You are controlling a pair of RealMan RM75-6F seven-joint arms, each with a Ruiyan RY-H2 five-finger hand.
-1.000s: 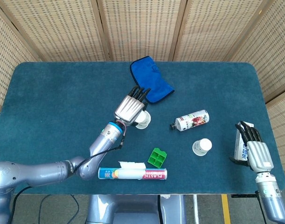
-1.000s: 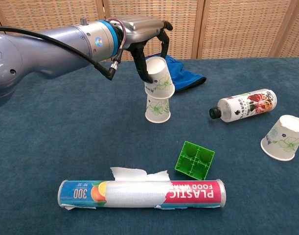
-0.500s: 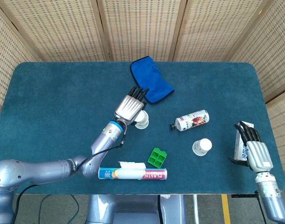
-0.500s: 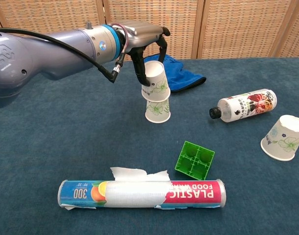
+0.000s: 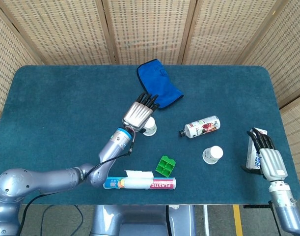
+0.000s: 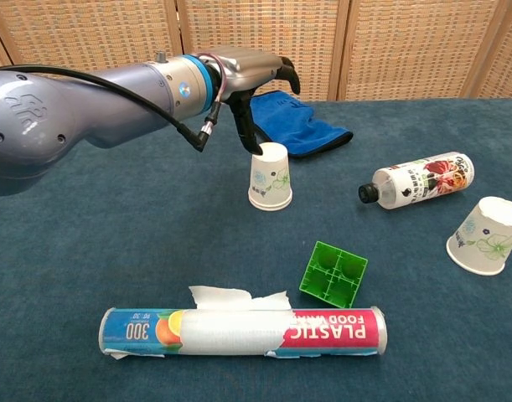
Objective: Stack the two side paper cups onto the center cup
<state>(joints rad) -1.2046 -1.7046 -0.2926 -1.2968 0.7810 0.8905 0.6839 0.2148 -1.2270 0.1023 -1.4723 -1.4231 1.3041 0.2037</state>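
On the desk two paper-cup positions are visible. The center cup stack stands upside down in the middle of the desk; it looks like one cup, and I cannot tell from these views how many cups are nested in it. The side cup stands also upside down, well to the right of the stack, a little in front of the desk's middle.

The left hand is directly above the stack. Its fingers are spread and curve downward; one dark fingertip reaches the top rim of the stack, and the hand holds nothing. The right hand is far to the right of the stack, at the desk edge. Its fingers lie straight and together over a white box; I cannot tell if they grip it.

There is one blue cloth behind the stack, one bottle lying on its side between the stack and the side cup, one green plastic piece in front of the stack, and one roll of plastic food wrap nearer to the front edge.
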